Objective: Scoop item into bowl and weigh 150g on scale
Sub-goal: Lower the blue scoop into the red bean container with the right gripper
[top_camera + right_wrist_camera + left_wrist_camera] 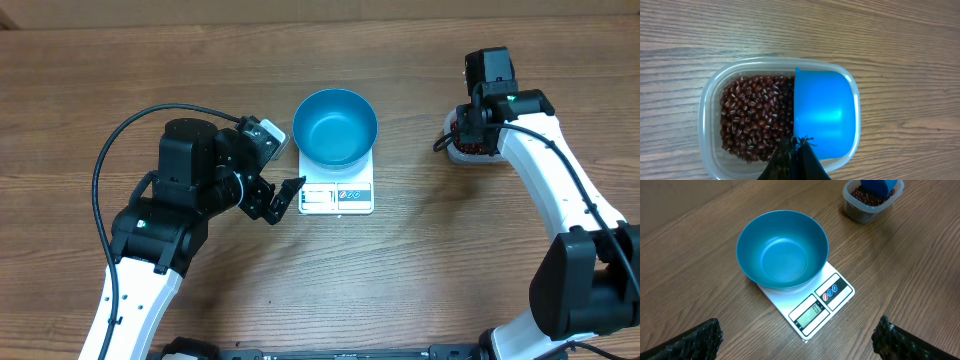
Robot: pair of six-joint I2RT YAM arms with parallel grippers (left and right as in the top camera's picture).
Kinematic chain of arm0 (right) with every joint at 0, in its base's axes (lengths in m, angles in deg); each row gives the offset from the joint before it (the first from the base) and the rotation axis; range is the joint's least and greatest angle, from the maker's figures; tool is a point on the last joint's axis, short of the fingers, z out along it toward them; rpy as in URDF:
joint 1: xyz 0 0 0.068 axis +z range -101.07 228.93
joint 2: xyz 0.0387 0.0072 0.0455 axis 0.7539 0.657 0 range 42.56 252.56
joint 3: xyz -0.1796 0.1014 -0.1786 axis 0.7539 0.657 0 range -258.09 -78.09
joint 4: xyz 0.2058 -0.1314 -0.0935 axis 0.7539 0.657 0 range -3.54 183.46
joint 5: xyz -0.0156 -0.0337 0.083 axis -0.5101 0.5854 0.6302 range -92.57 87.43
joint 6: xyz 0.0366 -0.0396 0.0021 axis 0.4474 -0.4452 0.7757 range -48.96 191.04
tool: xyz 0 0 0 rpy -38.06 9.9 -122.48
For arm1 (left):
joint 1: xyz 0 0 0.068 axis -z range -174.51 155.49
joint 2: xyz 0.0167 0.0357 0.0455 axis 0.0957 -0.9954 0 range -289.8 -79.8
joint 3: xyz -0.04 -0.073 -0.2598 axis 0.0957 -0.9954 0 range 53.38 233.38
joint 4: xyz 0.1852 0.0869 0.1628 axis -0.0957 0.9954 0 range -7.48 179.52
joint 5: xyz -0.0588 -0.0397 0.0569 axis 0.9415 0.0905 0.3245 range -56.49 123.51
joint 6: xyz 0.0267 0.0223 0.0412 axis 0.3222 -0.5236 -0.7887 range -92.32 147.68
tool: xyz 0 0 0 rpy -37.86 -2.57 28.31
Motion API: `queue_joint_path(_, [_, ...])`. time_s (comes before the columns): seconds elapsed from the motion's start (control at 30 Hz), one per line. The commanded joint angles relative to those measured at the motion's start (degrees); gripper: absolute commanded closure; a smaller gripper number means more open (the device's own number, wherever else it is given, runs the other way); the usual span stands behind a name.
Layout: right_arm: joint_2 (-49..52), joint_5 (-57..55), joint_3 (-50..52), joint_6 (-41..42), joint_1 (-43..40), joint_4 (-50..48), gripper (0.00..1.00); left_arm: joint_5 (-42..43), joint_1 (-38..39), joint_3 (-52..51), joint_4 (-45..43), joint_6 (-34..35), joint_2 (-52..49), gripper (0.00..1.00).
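The loose beans [752, 117] in the clear tub [707, 102] are probably light and roll easily, so the blue scoop [822, 112], pinched at its near end by the right gripper [796, 146], should carry them, while the left gripper [282, 198] stands spread wide near the scale [832, 294].

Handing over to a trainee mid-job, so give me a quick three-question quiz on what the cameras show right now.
1. True or false: the bowl already holds beans.
2. The bowl sits on: A the scale, B bare wood, C a plate.
3. Fill in: the right pincer is shut on the blue ____ in the tub.
Key: 1 false; 2 A; 3 scoop.
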Motion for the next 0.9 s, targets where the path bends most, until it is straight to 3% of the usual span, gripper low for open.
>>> queue_joint_path(0.0, [1.4,4.2,-0.9,0.1,-0.3,0.5,0.96,1.3,-0.2,1.4,-0.1,0.6,-0.1,0.01])
queue_joint_path(0.23, [1.4,14.0,-0.9,0.6,-0.3,1.6,0.96,1.3,-0.2,1.4,-0.1,0.6,-0.1,0.01])
queue_joint_path(0.57, [1.0,16.3,-1.0,3.2,-1.5,3.3,0.96,1.3,-0.2,1.4,-0.1,0.6,-0.1,0.01])
queue_joint_path(0.87, [-0.9,29.1,-1.0,6.0,-7.2,1.6,0.96,1.3,-0.2,1.4,-0.1,0.5,-0.1,0.00])
